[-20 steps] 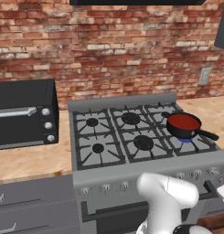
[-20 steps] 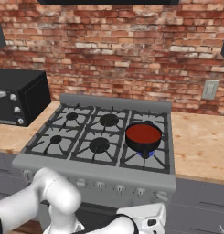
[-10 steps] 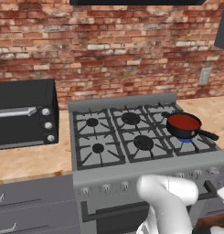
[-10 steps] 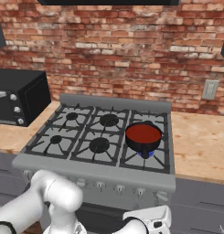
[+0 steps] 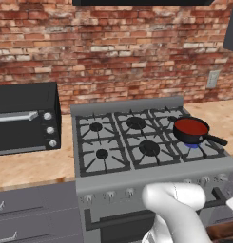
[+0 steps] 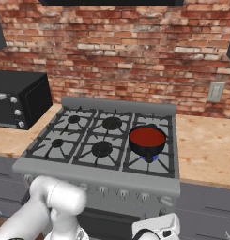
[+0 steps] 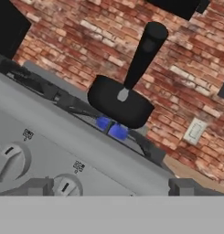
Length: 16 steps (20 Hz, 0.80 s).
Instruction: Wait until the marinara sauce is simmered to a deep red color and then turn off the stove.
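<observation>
**Sauce on the flame, arm parked low by the knobs**

Evidently this is the waiting part of the job. The marinara sauce (image 5: 190,126) sits as a smooth red disc in a small black frying pan (image 6: 147,142) on the front right burner of the stove (image 5: 151,173), and a blue flame (image 7: 111,127) glows under the pan, so the heat is on. The red looks fairly deep to me, though I can't say whether it counts as done.

The arm is held down in front of the range, and that seems deliberate: from the hand's vantage the tool (image 7: 111,186) sits just below the grey front panel with its two fingertips spread wide apart and nothing between them, near a round grey knob (image 7: 66,185), ready to reach one when the colour is right.

The stove is matte grey metal with black lattice grates (image 6: 103,139). The pan is rounded and dull black with a long straight handle (image 7: 143,52). A boxy black toaster oven (image 5: 24,117) stands on the pale wooden bench (image 6: 205,147), against a rough red brick wall (image 5: 118,52).
</observation>
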Motion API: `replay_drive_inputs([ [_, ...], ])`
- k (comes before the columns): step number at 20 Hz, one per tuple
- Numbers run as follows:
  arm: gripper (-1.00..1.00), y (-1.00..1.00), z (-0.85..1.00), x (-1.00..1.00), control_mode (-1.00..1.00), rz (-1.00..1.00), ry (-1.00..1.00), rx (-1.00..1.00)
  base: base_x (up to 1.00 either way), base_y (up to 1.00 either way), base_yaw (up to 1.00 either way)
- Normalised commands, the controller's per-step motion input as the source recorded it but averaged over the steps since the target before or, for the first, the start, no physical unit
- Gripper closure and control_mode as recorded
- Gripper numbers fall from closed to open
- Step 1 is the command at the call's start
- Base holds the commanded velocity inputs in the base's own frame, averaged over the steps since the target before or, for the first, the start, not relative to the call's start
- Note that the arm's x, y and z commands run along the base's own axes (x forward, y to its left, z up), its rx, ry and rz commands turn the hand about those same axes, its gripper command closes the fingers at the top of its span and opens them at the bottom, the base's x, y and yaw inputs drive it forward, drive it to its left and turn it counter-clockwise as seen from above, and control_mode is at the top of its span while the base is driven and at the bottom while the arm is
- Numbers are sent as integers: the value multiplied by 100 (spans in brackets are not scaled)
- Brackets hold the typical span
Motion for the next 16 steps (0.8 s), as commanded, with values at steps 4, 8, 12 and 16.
replay_drive_inputs([
  [4,-100,-4,-26,34,-100,0,0,-9,0,0,0],
  [8,-100,-5,-27,36,-100,0,0,-8,0,0,0],
  [12,-100,-6,-27,35,-100,0,0,-7,0,0,0],
  [16,-100,-11,-24,29,-100,0,0,-4,0,0,0],
])
